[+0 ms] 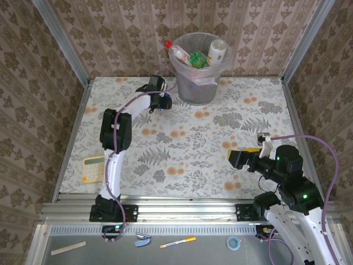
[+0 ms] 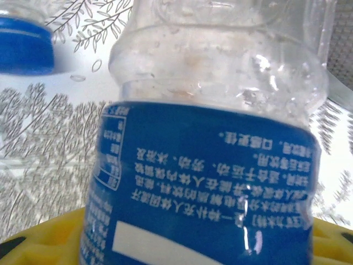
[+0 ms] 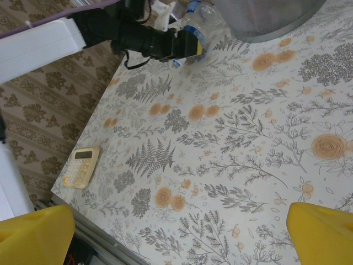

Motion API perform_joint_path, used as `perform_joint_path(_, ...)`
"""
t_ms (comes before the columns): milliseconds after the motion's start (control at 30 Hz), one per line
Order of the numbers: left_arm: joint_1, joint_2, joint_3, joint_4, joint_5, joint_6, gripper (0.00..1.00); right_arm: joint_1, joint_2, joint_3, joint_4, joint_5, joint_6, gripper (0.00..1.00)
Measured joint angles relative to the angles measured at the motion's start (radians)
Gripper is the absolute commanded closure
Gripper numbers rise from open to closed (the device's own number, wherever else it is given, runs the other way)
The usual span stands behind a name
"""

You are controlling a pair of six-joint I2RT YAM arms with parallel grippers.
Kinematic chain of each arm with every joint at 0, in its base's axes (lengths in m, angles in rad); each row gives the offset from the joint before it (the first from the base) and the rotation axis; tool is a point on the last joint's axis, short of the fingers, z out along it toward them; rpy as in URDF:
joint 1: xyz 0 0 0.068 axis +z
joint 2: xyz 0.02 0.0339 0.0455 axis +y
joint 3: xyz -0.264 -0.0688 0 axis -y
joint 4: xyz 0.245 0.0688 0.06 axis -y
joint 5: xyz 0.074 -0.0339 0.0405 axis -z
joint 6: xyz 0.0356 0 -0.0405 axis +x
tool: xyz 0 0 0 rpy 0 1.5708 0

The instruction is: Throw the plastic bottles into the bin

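Print on the bottle (image 2: 204, 182) shows from the left wrist; overhead adds bin (image 1: 194, 88), floral counter (image 1: 220, 143), papered walls (image 1: 110, 33). Left claw (image 1: 161, 104) grip unclear; right claw (image 3: 179, 229) spread.

walls (image 1: 110, 38): brown damask wallpaper | table (image 1: 209, 138): pale floral cloth | rail (image 1: 182, 211): aluminium

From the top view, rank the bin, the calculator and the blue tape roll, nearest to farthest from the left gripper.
1. bin, just right of the left gripper, at the table's far edge.
2. calculator, near-left corner of the table.
3. blue tape roll, in front of the arm bases, right side.
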Motion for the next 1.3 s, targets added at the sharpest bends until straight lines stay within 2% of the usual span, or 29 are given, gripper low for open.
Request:
perform_joint_path(300, -0.014, -0.376, -0.488, 0.289, -0.002, -0.05, 0.59, 0.001, 0.055, -0.001, 0.041, 0.0, -0.015, 0.0)
perform_joint_path(500, -0.026, -0.666, -0.787, 0.422, -0.031, -0.094, 0.58, 0.002, 0.12, 0.0, 0.084, 0.0, -0.039, 0.0)
perform_joint_path(633, -0.056, -0.903, -0.887, 0.509, -0.048, -0.1, 0.55, 0.002, 0.154, 0.001, 0.098, 0.0, -0.059, 0.0)
perform_joint_path(767, -0.111, -1.062, -0.877, 0.581, -0.042, -0.099, 0.55, 0.002, 0.188, 0.016, 0.108, 0.0, -0.082, 0.0)
perform_joint_path(933, -0.114, -1.058, -0.794, 0.597, -0.038, -0.099, 0.55, 0.002, 0.213, 0.029, 0.129, 0.0, -0.103, 0.0)
perform_joint_path(1133, -0.118, -0.926, -0.702, 0.579, -0.021, -0.099, 0.54, 0.002, 0.229, 0.04, 0.127, -0.001, -0.128, 0.0)
perform_joint_path(1233, -0.118, -0.792, -0.533, 0.525, 0.016, -0.099, 0.49, 0.002, 0.229, 0.049, 0.125, 0.0, -0.139, 0.0)
perform_joint_path(1300, -0.117, -0.639, -0.291, 0.451, 0.055, -0.097, 0.38, 0.002, 0.227, 0.055, 0.124, 0.0, -0.15, 0.0)
